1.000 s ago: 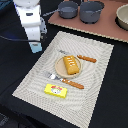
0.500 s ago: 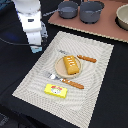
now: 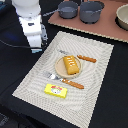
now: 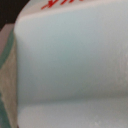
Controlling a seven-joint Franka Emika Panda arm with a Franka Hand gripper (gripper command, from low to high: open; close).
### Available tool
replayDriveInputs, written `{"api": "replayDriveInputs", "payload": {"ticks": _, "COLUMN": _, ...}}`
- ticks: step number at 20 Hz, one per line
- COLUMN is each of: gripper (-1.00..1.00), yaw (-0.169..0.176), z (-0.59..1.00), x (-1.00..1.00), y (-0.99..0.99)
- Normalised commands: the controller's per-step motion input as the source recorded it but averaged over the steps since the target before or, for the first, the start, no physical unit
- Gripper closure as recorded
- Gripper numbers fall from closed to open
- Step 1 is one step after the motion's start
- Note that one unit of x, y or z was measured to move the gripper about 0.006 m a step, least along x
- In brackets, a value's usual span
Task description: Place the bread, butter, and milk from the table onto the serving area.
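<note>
One scored golden loaf of bread [image 3: 72, 64] is resting on the round plate [image 3: 60, 65], one flat yellow butter [image 3: 56, 90] packet is lying on the striped serving area [image 3: 97, 70], and the gripper [image 3: 36, 49] is mostly open.

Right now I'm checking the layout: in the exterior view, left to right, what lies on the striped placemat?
Flat yellow butter packet → golden loaf of bread on the round tan plate → orange-handled knife.

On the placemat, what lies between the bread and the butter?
In the exterior view, an orange-handled fork lies between the bread and the butter.
</note>
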Motion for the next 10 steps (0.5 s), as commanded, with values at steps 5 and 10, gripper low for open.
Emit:
{"api": "replayDriveInputs", "payload": {"ticks": 5, "gripper": 1.00, "yaw": -0.042, "z": 1.00, "x": 0.48, "y": 0.70}}
{"api": "replayDriveInputs", "payload": {"ticks": 10, "gripper": 1.00, "yaw": -0.036, "z": 0.98, "x": 0.77, "y": 0.62}}
